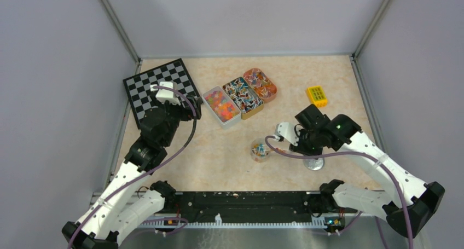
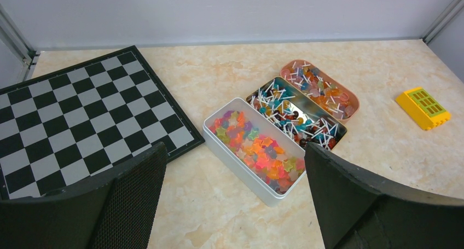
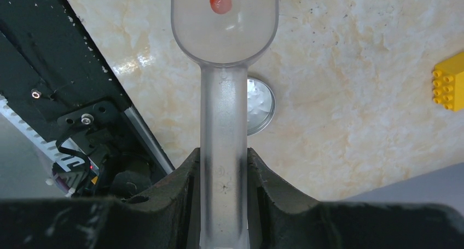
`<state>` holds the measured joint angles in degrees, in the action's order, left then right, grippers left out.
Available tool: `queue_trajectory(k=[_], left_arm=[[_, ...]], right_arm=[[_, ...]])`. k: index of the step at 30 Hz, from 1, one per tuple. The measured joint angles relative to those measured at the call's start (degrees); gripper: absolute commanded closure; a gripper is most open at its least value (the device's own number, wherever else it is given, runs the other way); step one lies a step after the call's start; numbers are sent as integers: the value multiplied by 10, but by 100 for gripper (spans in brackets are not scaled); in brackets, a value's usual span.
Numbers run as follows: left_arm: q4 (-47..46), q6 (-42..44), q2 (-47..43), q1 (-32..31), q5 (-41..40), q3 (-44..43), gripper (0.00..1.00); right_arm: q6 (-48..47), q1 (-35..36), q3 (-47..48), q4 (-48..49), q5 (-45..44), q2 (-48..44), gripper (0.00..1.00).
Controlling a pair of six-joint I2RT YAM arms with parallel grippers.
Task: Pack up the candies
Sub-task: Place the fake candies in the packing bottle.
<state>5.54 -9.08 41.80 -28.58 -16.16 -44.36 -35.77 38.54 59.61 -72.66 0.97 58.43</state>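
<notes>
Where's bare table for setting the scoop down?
Widest bare patch: in front of the white tin, between the left arm and the cup. Another between the orange tin and the yellow block. Crowded around the cup, its lid and the right gripper holding the scoop.

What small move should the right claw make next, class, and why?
Probably carry the scoop the short way over the small clear cup and tip it. The right claw grips the scoop's handle, a red candy lies in its bowl, and the top view shows the cup just beside the scoop, not clearly under it.
</notes>
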Motion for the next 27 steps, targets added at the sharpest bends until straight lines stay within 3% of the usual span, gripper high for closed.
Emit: queue_trajectory(k=[27], left_arm=[[0,0,0,0,0,0,1]], right_arm=[[25,20,51,-25,-24,45,100]])
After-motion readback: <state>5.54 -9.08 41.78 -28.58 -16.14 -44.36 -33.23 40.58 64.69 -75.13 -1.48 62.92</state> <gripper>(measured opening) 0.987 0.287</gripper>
